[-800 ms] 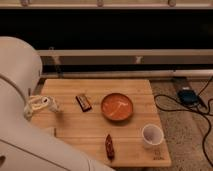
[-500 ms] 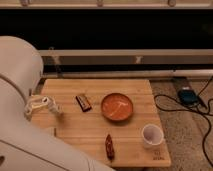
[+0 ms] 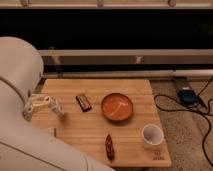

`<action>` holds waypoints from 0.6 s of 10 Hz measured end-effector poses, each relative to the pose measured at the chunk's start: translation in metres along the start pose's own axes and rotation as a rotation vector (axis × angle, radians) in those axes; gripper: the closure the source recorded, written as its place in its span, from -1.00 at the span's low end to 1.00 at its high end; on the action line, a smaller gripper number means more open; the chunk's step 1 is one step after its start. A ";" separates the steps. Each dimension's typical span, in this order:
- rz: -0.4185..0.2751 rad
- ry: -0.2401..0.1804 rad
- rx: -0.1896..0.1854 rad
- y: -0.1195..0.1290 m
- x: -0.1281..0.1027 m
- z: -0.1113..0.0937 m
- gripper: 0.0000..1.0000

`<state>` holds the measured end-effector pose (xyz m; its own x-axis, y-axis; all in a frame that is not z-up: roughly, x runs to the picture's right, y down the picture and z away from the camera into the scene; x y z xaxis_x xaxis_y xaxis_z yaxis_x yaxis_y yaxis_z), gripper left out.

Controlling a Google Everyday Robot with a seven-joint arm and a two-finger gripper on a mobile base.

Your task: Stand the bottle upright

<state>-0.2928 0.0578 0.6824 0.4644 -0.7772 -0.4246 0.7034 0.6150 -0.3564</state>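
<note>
Bottle point(image 3: 109, 146) lying on its side at the near edge of the wooden table point(image 3: 75, 127); gripper point(image 3: 50, 106) over the table's left edge, well apart from it.
Bottle: slim, dark red-brown, long axis running near-to-far; it lies just near of the orange bowl point(image 3: 117, 106) and left of the white cup point(image 3: 151, 135), touching neither. Cap end and any label are not resolvable, and which end is the neck cannot be told. Gripper: pale, held at the left side, left of the dark bar point(image 3: 83, 102); how wide it stands cannot be told, and nothing can be made out in its hold. The robot's white body point(image 3: 17, 70) fills the left and near-left and hides the table's near-left corner. A dark box with cables point(image 3: 187, 95) sits on the floor to the far right, the cables cut off by the right border.
</note>
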 end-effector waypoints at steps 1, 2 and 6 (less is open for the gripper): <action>0.000 -0.009 -0.012 0.001 0.001 0.003 1.00; -0.001 -0.017 -0.025 0.002 0.003 0.006 1.00; 0.005 -0.065 -0.065 0.005 0.005 0.018 1.00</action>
<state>-0.2773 0.0544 0.6934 0.5036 -0.7796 -0.3722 0.6652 0.6249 -0.4087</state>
